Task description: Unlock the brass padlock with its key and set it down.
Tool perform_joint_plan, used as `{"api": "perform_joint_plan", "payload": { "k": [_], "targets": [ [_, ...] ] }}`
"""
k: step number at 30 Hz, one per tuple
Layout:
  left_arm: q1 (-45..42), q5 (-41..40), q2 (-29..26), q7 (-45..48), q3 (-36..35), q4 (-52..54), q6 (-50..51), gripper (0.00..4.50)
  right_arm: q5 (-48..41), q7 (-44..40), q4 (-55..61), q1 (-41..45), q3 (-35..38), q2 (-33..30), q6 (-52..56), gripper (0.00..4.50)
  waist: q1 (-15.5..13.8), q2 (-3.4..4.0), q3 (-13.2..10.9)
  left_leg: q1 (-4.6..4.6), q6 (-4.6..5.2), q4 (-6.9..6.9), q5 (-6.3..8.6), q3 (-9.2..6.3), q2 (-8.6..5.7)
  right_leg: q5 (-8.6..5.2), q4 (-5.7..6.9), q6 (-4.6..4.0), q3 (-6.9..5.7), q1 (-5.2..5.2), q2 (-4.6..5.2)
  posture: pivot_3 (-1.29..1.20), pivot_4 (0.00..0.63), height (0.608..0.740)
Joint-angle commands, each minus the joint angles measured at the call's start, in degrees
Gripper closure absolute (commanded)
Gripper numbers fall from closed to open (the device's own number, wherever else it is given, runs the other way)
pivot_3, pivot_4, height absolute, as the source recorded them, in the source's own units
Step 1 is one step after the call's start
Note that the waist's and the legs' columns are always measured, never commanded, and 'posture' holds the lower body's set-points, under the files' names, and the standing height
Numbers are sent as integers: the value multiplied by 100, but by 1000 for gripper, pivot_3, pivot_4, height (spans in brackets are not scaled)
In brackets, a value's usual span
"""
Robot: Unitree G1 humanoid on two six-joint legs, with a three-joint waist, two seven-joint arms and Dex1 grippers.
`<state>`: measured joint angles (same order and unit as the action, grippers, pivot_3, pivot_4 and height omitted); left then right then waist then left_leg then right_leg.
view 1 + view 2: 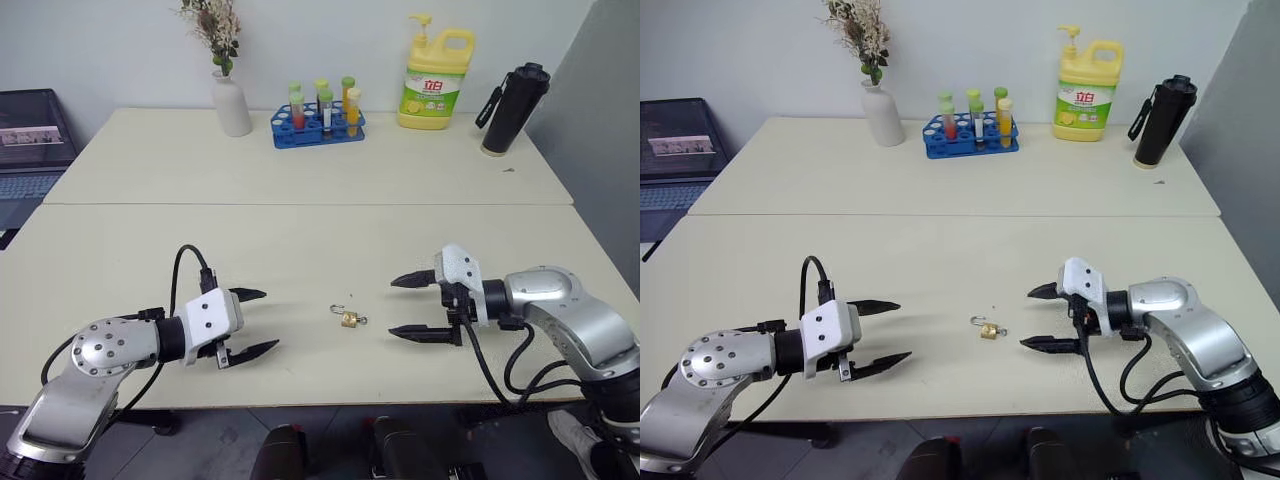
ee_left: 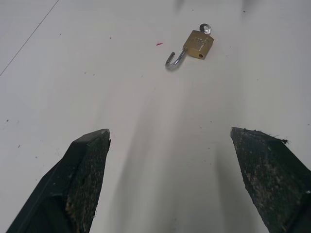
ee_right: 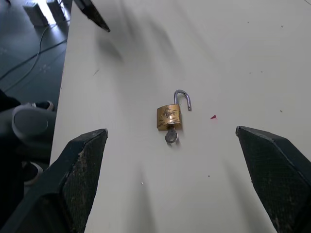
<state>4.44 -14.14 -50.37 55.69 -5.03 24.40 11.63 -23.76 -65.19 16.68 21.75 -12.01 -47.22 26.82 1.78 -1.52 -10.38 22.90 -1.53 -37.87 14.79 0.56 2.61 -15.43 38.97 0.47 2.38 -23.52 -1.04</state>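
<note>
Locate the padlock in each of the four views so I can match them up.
Left eye view: padlock on the near table, between the open left gripper and open right gripper.
Right eye view: same spot, near the front edge.
Left wrist view: beyond the fingertips, shackle swung open.
Right wrist view: between the fingers, key in its base.
Shared landmark: the open shackle.

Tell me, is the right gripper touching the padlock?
Apart. In the right wrist view the padlock lies on the table with bare tabletop between it and both open fingers of the right gripper.
</note>
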Motion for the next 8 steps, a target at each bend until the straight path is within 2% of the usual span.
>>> {"api": "perform_joint_plan", "payload": {
  "k": [1, 8],
  "targets": [
    [0, -195, -62, 27, -232, 233, 122, 344, 62, -262, -129, 78, 158, -75, -300, 61, -2, -2, 0, 0, 0, -1, 0, 0, 0, 0, -1, 0, 0, 1, 1, 0, 150, 740],
    [12, -364, -61, 165, -233, 327, 142, 344, 269, -312, -439, 110, 181, -7, -646, 61, -5, -1, 0, -1, 0, 0, 0, -1, 1, 0, 0, -1, -1, 1, 0, 0, 150, 740]
  ]
}}
